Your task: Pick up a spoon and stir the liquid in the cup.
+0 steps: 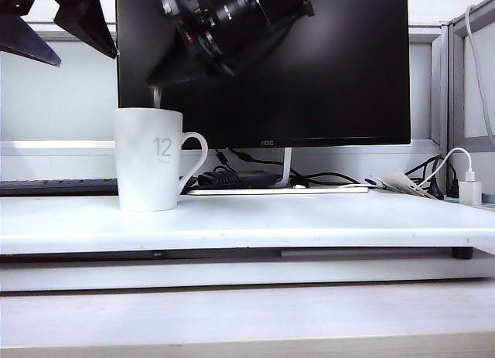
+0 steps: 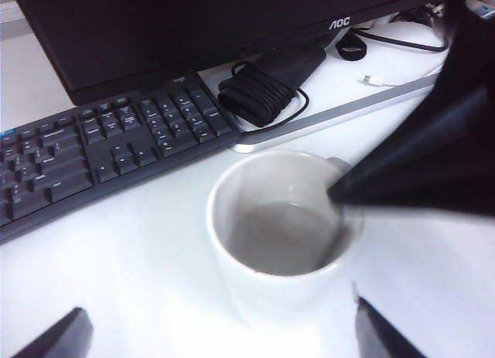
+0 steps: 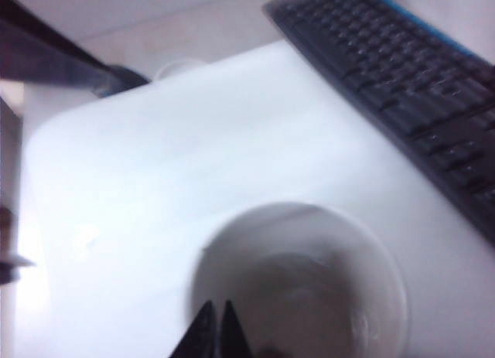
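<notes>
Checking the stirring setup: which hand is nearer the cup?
Right. The right hand is shut on the spoon just over the cup; the left hand, open, hangs higher, off to its left.

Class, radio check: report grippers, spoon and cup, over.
Right gripper shut on spoon, over cup. Left gripper open, hovering by cup. Liquid in cup. Nothing in the way.

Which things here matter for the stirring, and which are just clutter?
Job:
cup
spoon, standing in the cup
right gripper, shut on the spoon
left gripper, open, up beside the cup

Clutter:
monitor
keyboard
coiled cable
white charger
</notes>
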`<state>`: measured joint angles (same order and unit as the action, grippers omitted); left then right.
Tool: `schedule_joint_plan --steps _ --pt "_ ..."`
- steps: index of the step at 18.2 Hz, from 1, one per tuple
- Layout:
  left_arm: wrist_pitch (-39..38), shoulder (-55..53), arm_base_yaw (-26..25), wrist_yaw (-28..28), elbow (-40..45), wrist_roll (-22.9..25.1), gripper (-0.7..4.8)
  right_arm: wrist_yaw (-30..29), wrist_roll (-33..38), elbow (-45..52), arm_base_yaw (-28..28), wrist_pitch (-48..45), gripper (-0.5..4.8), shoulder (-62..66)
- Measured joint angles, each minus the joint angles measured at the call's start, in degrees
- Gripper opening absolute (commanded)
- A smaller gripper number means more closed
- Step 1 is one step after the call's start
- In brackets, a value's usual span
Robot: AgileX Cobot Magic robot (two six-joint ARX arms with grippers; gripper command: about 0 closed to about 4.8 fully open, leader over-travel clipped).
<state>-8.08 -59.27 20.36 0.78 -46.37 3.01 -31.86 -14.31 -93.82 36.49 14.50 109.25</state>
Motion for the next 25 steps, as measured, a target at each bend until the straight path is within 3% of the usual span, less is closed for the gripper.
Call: schedule_joint_plan --steps 3,8,13,17,20,25 --pt "0.1 -0.2 0.0 0.0 0.0 0.0 4.79 5.3 -0.5 0.0 0.5 -2.3 -0.06 0.0" --pt "-0.8 -0.3 0.0 0.0 0.0 0.0 4.79 -3.5 1.3 0.1 1.2 -12.2 -0.06 0.1" --pt "-0.9 -0.4 0.0 0.0 0.1 0.0 4.79 -5.2 0.9 0.1 1.4 -4.3 -0.06 0.1" --pt "-1.2 -0.4 0.0 0.0 0.1 0.0 4.79 5.0 -2.1 0.0 1.5 -0.6 -0.06 -0.2" --pt "-1.6 -0.4 0.0 0.0 0.1 0.0 4.79 8.3 -2.1 0.1 1.5 -4.1 -0.06 0.0" --pt "-1.6 -0.4 0.0 0.0 0.1 0.0 4.79 -2.3 -2.1 0.1 1.9 -10.9 -0.06 -0.1"
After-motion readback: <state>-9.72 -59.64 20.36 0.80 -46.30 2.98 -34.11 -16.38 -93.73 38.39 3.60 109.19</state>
